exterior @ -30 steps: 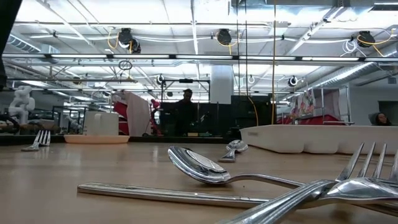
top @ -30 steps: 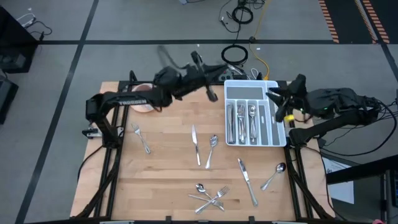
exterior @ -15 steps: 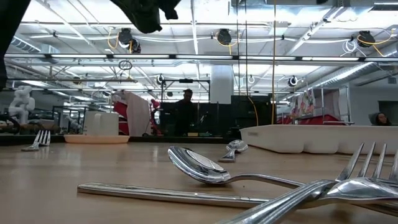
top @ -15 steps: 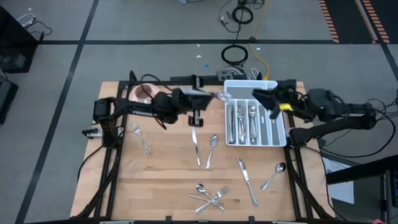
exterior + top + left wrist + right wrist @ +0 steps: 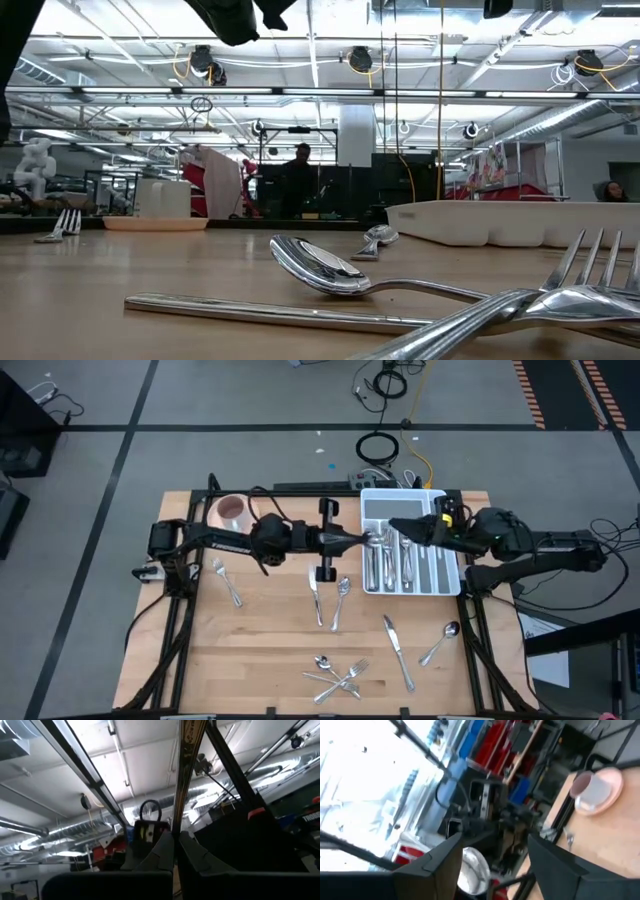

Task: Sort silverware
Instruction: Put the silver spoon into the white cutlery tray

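Note:
My left gripper (image 5: 366,540) reaches in from the table's left and is shut on a silver spoon (image 5: 379,539), held in the air over the left rim of the white divided tray (image 5: 449,575). The spoon's bowl (image 5: 472,865) points at my right gripper (image 5: 398,530). That gripper comes from the table's right and is open. Its fingers (image 5: 451,851) stand just short of the bowl, and no touch shows. More silverware lies in the tray's compartments and loose on the table. My left gripper (image 5: 176,842) pinches the spoon's slim handle (image 5: 175,826) between its two fingers. The fingers come from the table's left, slanting upward, and lie along the handle. The spoon sticks out ahead of the fingertips toward the right gripper, lifted clear of tray and table.
A pink cup on its saucer (image 5: 232,510) stands at the far left. Loose on the wood lie a fork (image 5: 226,581), a knife (image 5: 315,593), a spoon (image 5: 340,600), another knife (image 5: 397,651), another spoon (image 5: 440,643) and a crossed heap (image 5: 340,678) near the front edge.
My left gripper has swung down and toward the tray with the spoon, its wrist turning so the spoon now points at the right gripper. My right gripper has moved from the tray's right rim toward the table's left, rolling as it went, close to the spoon's bowl.

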Controlling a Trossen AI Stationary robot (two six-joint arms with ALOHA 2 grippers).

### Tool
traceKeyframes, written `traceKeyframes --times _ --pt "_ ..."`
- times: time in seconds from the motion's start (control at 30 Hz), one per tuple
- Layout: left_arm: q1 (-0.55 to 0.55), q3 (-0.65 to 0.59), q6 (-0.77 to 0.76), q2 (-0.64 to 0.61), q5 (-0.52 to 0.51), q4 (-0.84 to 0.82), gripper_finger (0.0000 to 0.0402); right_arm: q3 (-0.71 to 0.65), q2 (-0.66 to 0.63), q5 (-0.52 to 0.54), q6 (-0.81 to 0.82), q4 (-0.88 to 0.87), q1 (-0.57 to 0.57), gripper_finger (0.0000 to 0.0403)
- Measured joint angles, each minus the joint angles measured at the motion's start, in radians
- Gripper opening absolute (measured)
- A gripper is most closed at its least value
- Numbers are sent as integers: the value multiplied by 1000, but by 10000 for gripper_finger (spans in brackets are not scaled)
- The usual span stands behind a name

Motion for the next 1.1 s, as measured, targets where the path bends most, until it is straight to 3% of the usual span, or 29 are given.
traceKeyframes --times 0.23,0.4,0.53,0.77,1.0,1.1 --pt "10 0 4 0 0 -15 5 0 68 -105 27 18 1 225" --pt "12 0 3 0 0 -33 5 0 88 -113 26 22 0 209" --pt "12 0 3 0 0 -47 5 0 92 -136 0 29 1 159" --pt "15 0 6 -2 0 -42 4 0 92 -178 -52 68 0 13" --pt "16 1 -27 -2 -13 -42 8 0 91 -197 -50 69 0 3" --pt "17 1 -124 -2 -30 -46 38 0 91 -197 -67 69 0 1"
